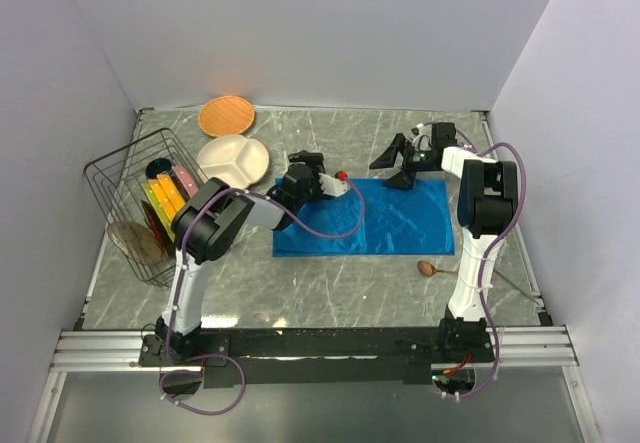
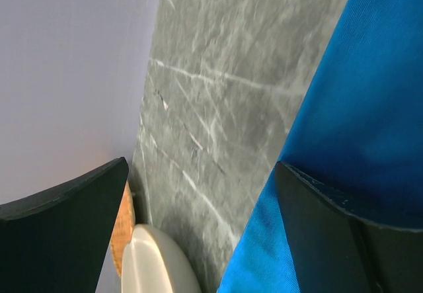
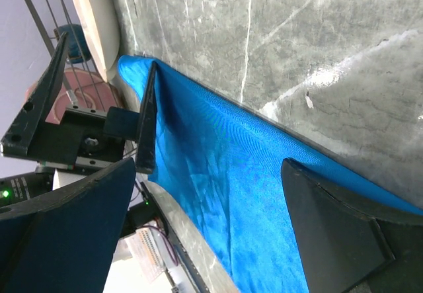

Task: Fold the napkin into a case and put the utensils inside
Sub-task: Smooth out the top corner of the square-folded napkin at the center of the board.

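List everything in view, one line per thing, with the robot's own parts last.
napkin: one, bright blue, lying mid-table
wooden spoon: one, brown, on the table just off the napkin's near right corner
divided plate: one, white, left of the napkin's far end
round plate: one, orange, by the back wall
wire basket: one, dark, at the table's left edge
flat plates: several, yellow, orange, pink, teal, on edge in the basket
brown disc: one, at the basket's near end
table: one, grey marble
left gripper: one, black, open, at the napkin's far left corner
right gripper: one, black, open, at its far right corner
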